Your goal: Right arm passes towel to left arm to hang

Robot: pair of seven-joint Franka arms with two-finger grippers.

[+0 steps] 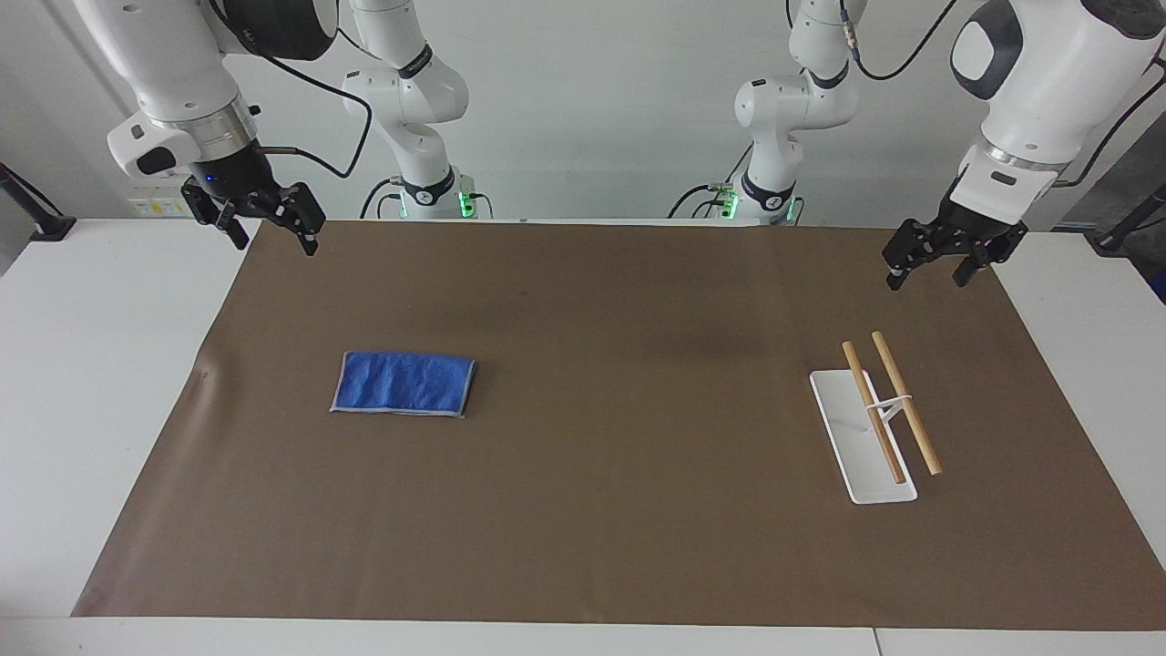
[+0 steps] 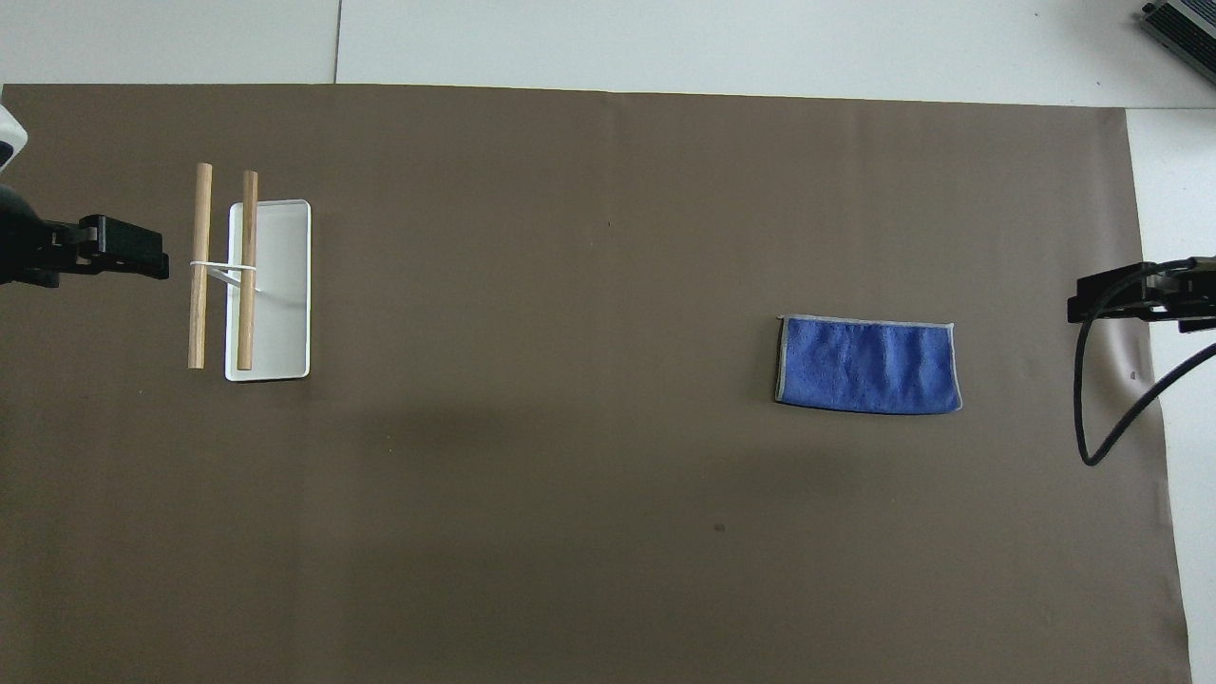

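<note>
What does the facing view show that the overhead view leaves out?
Only the facing view shows the whole white arms, their bases with green lights, and the wall. Only the overhead view shows a grey box at the table's corner. Both show the blue towel, the white rack with wooden rods, and the open left pincer and right pincer.

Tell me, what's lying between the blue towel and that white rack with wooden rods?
Only bare brown mat separates the towel from the rack, clearest in the overhead view.

Place: a robotics lab is indicated.
Evidence: two white robot arms (image 1: 173, 82) are mounted at a white table (image 1: 100, 364); a brown mat (image 1: 619, 437) is laid, cables (image 1: 351, 137) are hung.
</note>
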